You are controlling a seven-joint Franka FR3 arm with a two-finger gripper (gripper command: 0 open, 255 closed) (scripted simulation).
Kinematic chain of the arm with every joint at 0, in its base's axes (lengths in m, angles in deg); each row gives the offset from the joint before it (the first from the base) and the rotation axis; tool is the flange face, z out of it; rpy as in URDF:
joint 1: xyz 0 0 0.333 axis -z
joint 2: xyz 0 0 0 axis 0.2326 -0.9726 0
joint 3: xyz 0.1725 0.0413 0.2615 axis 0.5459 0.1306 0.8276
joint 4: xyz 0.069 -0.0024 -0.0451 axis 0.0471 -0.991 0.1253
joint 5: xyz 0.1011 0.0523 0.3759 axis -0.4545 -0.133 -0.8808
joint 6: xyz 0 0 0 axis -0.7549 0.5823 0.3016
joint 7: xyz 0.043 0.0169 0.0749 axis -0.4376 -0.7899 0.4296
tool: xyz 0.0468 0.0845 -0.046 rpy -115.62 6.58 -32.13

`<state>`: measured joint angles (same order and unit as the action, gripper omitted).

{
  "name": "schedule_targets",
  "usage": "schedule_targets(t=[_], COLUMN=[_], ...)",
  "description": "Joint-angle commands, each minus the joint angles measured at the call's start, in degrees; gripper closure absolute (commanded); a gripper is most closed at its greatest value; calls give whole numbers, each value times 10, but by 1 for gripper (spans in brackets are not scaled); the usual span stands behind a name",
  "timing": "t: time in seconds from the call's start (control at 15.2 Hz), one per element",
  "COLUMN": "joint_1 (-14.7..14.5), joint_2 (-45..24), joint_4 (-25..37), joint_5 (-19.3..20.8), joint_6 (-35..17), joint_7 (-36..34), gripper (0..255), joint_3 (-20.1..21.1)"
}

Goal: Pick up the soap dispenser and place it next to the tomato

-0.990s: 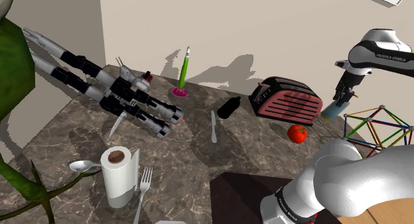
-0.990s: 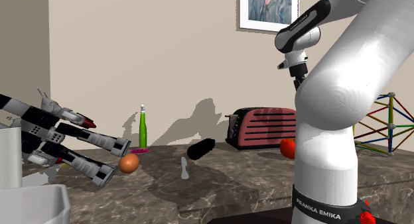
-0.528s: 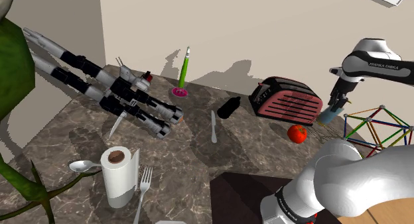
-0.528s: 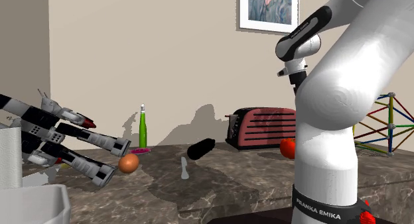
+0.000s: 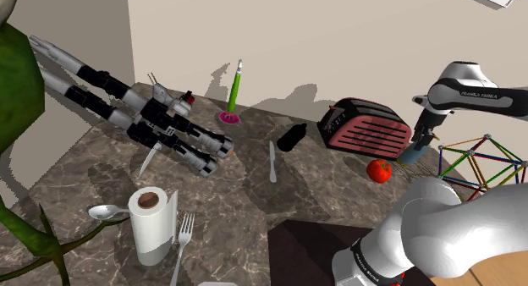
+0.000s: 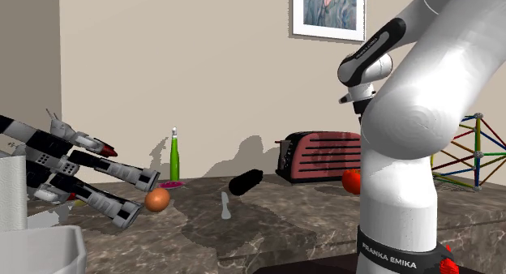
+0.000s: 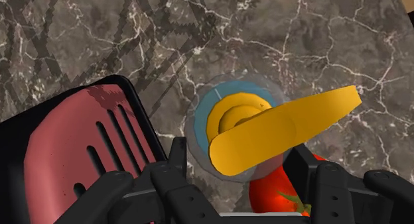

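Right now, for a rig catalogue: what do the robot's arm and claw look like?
The arm is glossy white, built of rounded links with dark bands at the joints; white FRANKA EMIKA lettering runs on those bands. The claw is all black, with two blocky fingers.

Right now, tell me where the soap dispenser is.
At the shoulder view's right, the soap dispenser hangs clasped in the gripper, between the red toaster and the rod frame, close by the tomato.

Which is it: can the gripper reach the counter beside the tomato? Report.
Probably yes: the gripper, shut on the soap dispenser, hangs over bare counter between toaster and tomato.
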<state>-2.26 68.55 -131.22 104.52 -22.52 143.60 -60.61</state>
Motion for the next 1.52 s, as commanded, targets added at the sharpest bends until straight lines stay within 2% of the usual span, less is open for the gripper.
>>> schedule_targets(t=[0.0,0.79,1.32,1.39,1.45], joint_1=[-5,-61,-63,-63,-63], joint_2=[-2,-14,-14,-14,-14], joint_4=[-9,-49,-50,-50,-50], joint_5=[6,46,47,47,47], joint_6=[-14,-94,-96,-96,-96], joint_7=[-5,-38,-39,-39,-39], gripper=[255,255,255,0,0], joint_3=[-12,-111,-114,-114,-114])
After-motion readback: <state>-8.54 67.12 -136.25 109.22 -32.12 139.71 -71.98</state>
